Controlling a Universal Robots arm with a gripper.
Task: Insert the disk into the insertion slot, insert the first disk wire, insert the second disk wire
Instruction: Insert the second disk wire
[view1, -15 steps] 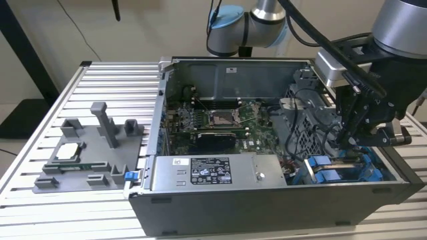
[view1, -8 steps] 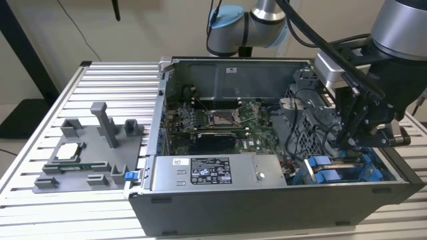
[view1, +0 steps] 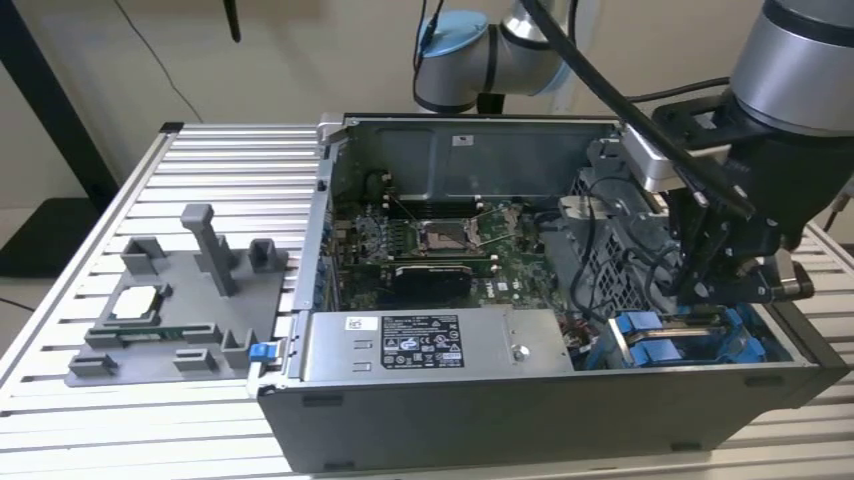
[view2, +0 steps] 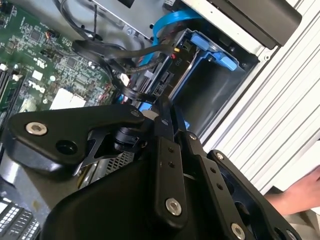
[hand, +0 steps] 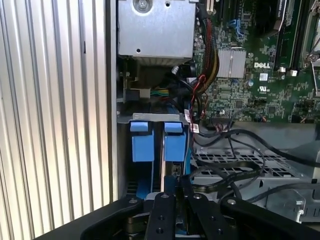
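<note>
The disk (view2: 167, 75) sits in its blue carrier (hand: 141, 145) inside the insertion slot (view2: 220, 95), the grey bay at the case's front corner on the exterior view's right (view1: 694, 340). My gripper (view2: 164, 107) reaches down at the disk's connector end, fingers drawn close together on the black connector of a disk wire (view2: 135, 94) that runs off toward the motherboard. In the first wrist view the gripper (hand: 176, 182) stands just short of the carrier's two blue tabs. From outside, the gripper (view1: 705, 300) hangs low over the bay.
Loose black cables (hand: 235, 165) lie over the perforated cage beside the bay. The motherboard (view1: 441, 237) fills the case's middle, and a silver power supply (view1: 427, 345) runs along its front. A grey fixture (view1: 174, 310) stands on the slatted table. A hand (view2: 300, 195) rests outside the case.
</note>
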